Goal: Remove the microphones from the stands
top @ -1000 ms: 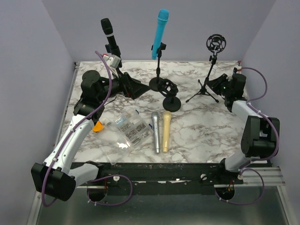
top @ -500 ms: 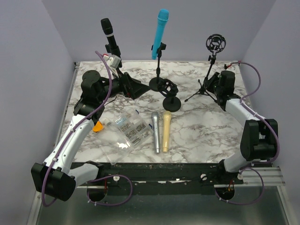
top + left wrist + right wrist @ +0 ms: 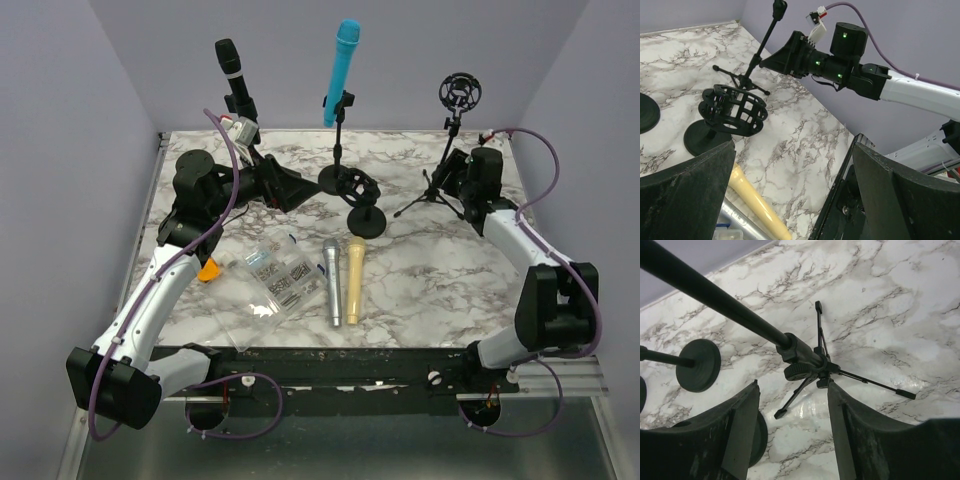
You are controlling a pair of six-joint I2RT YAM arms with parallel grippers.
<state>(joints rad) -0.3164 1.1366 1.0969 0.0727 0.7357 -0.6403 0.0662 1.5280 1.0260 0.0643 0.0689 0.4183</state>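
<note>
The blue microphone (image 3: 343, 70) sits tilted in the clip at the top of its round-based stand (image 3: 337, 150), at the back of the marble table (image 3: 430, 270). Left of that stand, the left gripper (image 3: 292, 190) is held high with its jaws spread wide and nothing between them. Farther left of the stand, a black microphone (image 3: 233, 75) rises above the left arm, which hides most of its support. Right of the stand, the right gripper (image 3: 450, 178) is about half open and holds nothing. The hub of a tripod stand (image 3: 447, 150) lies just beyond its fingertips, in line with the gap. The tripod carries a ring-shaped shock mount (image 3: 460, 92). Just in front of the round-based stand is a short stand with a cage mount (image 3: 362, 205). Nearer still lie a silver microphone (image 3: 331, 282) and a gold microphone (image 3: 355, 278) side by side, with a clear plastic box (image 3: 275, 280) to their left.
</note>
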